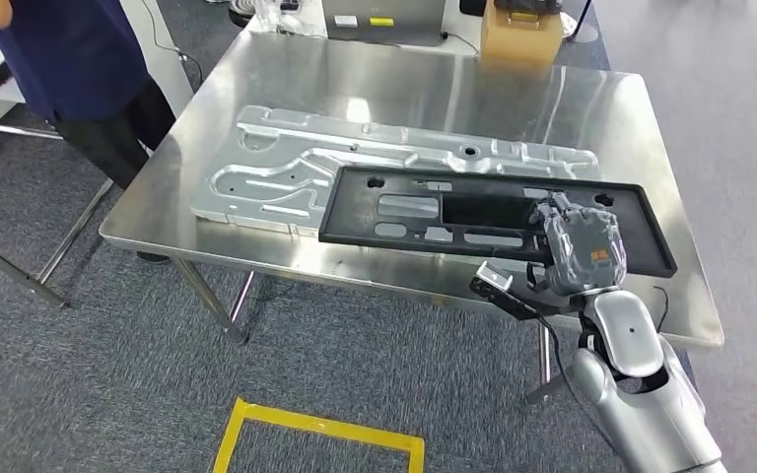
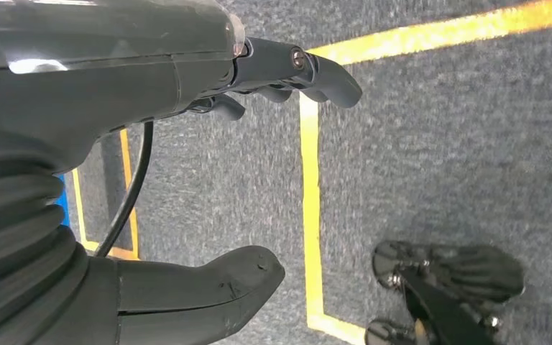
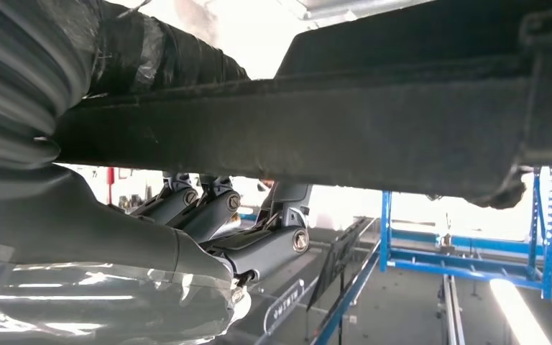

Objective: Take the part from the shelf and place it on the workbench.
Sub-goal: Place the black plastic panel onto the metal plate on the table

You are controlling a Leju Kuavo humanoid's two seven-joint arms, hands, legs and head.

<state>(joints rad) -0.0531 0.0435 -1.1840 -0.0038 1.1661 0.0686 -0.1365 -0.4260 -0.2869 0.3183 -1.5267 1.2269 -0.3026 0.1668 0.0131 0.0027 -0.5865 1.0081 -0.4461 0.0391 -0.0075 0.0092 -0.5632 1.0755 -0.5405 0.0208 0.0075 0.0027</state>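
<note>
One steel desk (image 1: 591, 108) carries one long flat silver stamped metal panel (image 1: 286, 168), and one long flat black part (image 1: 434, 212) is held up partly over the panel's near edge. The right hand (image 1: 577, 246) grips the black part at its right end, fingers above and thumb underneath. The left hand (image 2: 187, 165) hangs over grey carpet with yellow tape lines (image 2: 309, 180), its fingers apart and holding nothing. One cardboard box (image 1: 520, 34) stands at the desk's far edge. One person (image 1: 69, 59) stands beside the desk.
</note>
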